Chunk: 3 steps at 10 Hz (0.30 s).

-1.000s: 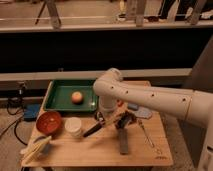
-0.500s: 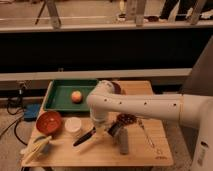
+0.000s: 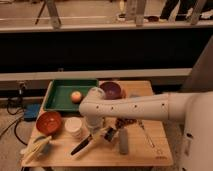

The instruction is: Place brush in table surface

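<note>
Black-handled brush [image 3: 84, 145] (released by the gripper [image 3: 102, 135]) lies beside the white cup [image 3: 74, 126] on the table surface [image 3: 145, 152].

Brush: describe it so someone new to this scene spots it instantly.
On the wooden table surface, look front of centre, just below the white arm's end effector. The brush slants down-left from there, between the white cup and the grey block. It is the only slim, long, black-handled item; the block is flat and rectangular.
</note>
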{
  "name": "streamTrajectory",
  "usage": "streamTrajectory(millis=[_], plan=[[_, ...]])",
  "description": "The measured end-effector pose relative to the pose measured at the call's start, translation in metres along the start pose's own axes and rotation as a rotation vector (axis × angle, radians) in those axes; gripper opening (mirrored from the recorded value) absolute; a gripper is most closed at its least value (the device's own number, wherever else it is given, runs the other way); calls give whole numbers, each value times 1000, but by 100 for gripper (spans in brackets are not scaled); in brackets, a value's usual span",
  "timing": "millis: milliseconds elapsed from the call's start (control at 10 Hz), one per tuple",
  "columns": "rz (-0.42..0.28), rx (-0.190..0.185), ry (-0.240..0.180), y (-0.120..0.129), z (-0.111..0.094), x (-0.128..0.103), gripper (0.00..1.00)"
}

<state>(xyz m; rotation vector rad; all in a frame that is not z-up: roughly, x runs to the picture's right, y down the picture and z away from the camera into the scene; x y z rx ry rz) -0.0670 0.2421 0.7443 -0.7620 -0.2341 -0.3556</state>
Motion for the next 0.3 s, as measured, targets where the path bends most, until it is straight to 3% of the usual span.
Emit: streamTrajectory(millis=[100, 300], plan=[[3, -17, -6, 2, 8, 1, 77], [-16, -36, -20, 1, 13, -3, 80]])
